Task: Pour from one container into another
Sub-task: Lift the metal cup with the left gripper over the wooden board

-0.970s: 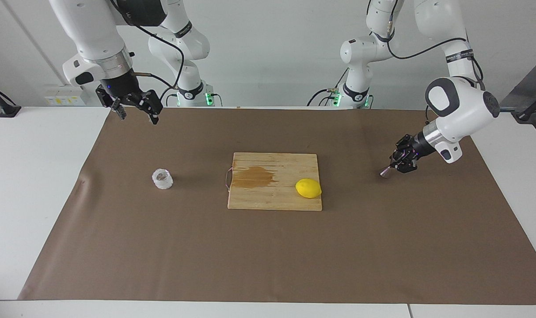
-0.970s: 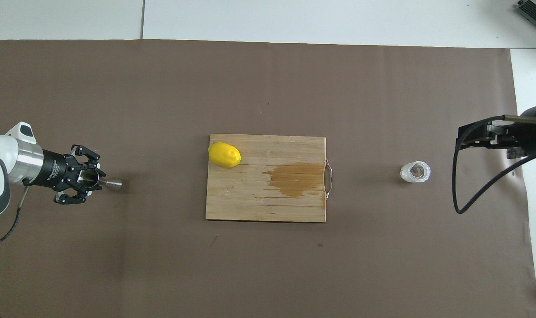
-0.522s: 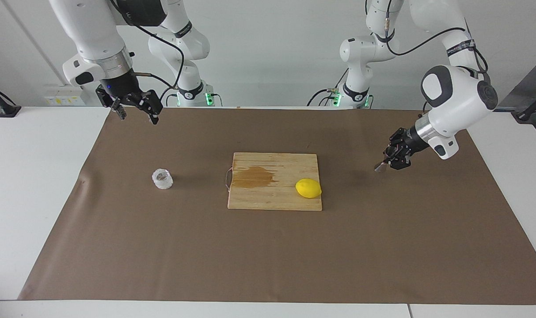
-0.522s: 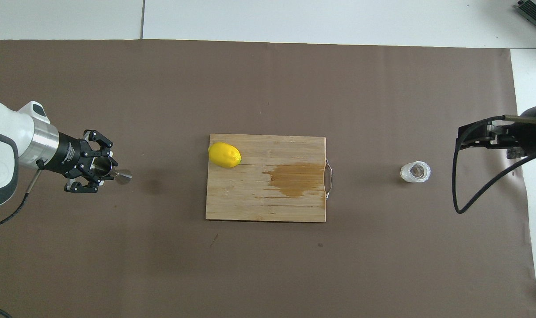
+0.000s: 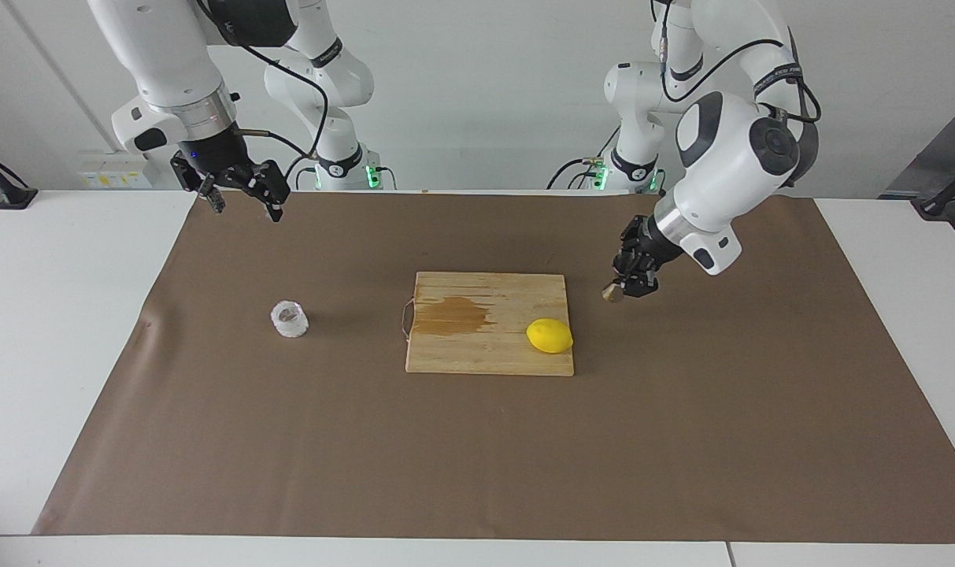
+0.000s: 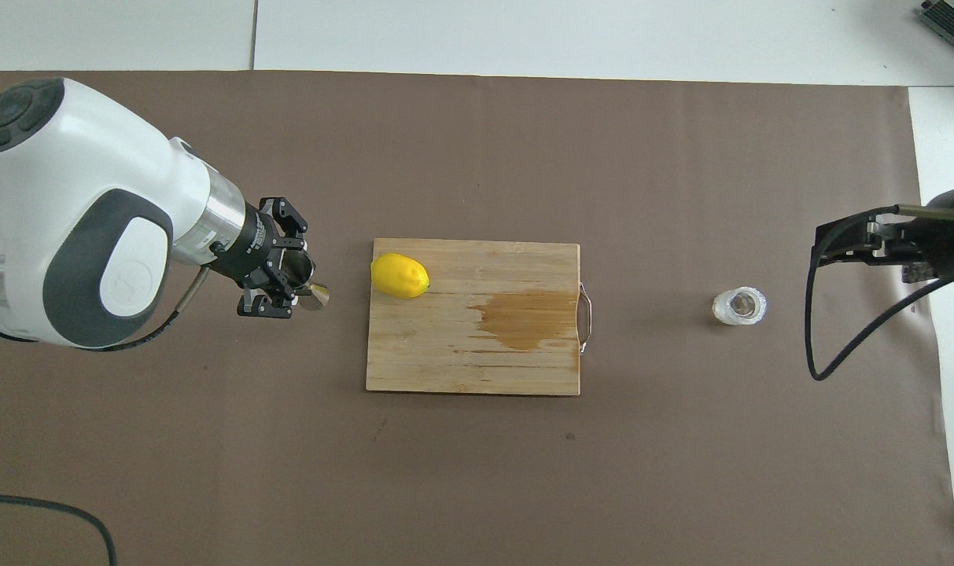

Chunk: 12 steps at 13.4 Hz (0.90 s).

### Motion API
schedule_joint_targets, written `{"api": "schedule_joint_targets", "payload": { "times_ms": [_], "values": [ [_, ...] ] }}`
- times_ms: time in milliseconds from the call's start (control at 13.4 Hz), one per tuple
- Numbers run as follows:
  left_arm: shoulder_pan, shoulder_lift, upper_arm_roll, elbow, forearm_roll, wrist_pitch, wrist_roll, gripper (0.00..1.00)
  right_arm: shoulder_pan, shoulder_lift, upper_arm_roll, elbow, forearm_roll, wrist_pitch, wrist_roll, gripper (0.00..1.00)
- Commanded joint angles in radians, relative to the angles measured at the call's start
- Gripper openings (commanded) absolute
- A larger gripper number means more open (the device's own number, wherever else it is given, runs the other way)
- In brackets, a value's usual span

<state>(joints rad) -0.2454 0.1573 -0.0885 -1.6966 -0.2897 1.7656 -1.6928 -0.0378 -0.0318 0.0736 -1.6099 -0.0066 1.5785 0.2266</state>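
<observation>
The silvery hourglass jigger [image 5: 612, 293] [image 6: 314, 295] hangs slightly tilted in the air, with my left gripper [image 5: 631, 276] [image 6: 291, 272] shut on its upper cone. Both are over the brown mat, just off the cutting board's end toward the left arm, close to the lemon. The small ribbed clear glass cup [image 5: 290, 319] [image 6: 739, 306] stands upright on the mat toward the right arm's end, with nothing touching it. My right gripper [image 5: 246, 206] [image 6: 826, 245] waits open and empty in the air over the mat's edge beside the right arm's base.
A wooden cutting board [image 5: 485, 358] [image 6: 461, 369] lies mid-mat with a dark wet stain [image 5: 450, 315] near its wire handle. A yellow lemon [image 5: 549, 335] [image 6: 399, 276] rests on the board's corner toward the left arm. The brown mat [image 5: 477, 457] covers most of the white table.
My left arm has lifted the jigger off the mat and carried it toward the cutting board, tilting as it went. The right arm and the glass cup have not moved.
</observation>
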Motion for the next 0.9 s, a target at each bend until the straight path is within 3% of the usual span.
{"api": "schedule_joint_targets", "payload": {
  "times_ms": [0,224,373,821],
  "values": [
    [-0.093,0.057,0.012,0.096,-0.002,-0.031,-0.114,0.0,-0.01,-0.013,0.002,-0.015,0.01,0.006,-0.023,1.0],
    [-0.178,0.14,-0.013,0.191,-0.008,-0.011,-0.261,0.0,-0.01,-0.013,0.002,-0.015,0.01,0.006,-0.024,1.0],
    [-0.192,0.172,-0.068,0.199,-0.008,0.056,-0.327,0.0,-0.01,-0.011,0.002,-0.015,0.01,0.006,-0.024,1.0],
    [-0.276,0.274,-0.1,0.221,-0.006,0.23,-0.433,0.0,-0.008,-0.013,0.002,-0.015,0.01,0.005,-0.029,1.0]
  ]
}}
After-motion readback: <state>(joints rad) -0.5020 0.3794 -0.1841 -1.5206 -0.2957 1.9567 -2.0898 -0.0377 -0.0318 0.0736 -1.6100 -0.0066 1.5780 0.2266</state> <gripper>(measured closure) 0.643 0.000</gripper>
